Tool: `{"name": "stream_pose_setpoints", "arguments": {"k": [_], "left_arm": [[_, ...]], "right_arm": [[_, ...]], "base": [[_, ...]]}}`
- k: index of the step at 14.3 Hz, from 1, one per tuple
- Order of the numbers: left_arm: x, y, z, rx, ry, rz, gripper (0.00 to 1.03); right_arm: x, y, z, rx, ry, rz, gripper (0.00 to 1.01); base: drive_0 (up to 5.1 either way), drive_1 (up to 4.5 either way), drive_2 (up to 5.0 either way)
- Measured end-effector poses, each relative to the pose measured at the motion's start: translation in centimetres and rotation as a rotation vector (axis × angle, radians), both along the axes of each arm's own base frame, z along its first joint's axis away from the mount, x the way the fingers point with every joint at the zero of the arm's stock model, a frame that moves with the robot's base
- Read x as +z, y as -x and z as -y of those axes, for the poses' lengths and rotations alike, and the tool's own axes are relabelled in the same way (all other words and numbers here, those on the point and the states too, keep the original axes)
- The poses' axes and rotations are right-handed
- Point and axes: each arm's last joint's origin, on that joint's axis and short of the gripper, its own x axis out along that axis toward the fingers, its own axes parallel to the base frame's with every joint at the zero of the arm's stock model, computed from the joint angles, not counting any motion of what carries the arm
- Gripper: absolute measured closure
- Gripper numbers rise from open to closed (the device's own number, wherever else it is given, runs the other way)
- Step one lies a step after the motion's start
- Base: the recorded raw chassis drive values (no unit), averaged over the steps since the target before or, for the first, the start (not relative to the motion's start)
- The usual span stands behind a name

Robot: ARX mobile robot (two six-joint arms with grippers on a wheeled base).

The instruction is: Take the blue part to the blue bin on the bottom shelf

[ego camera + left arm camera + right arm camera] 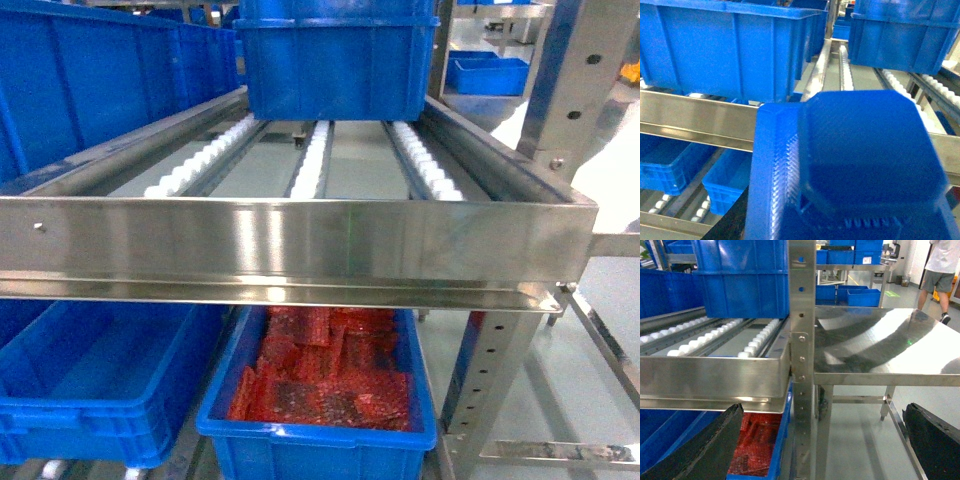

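With the blue part (pixel 865 165) filling the left wrist view, seemingly held though I cannot tell the left fingers' grip, and the right gripper (pixel 815 440) wide open and empty, the part could clip the steel front lip (pixel 290 245) before the lower blue bin (pixel 90 385).

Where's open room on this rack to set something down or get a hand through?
Free: the roller tracks between the front lip and the blue bin at the back; also the steel side table right of the upright post. Crowded: under the lip, the bin of red bags and the empty blue bin sit side by side.
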Motion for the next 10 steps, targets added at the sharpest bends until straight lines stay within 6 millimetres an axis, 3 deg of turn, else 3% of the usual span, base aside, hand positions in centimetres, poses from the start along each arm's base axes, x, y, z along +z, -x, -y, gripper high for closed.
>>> {"name": "stream_pose_setpoints", "arguments": {"k": [10], "left_arm": [[0.03,0.02,-0.01,0.003,0.001,0.003,0.59]], "right_arm": [[0.00,0.00,-0.01,0.003,0.000,0.000,0.03]], "base": [[-5.0,2.44,2.4]]}}
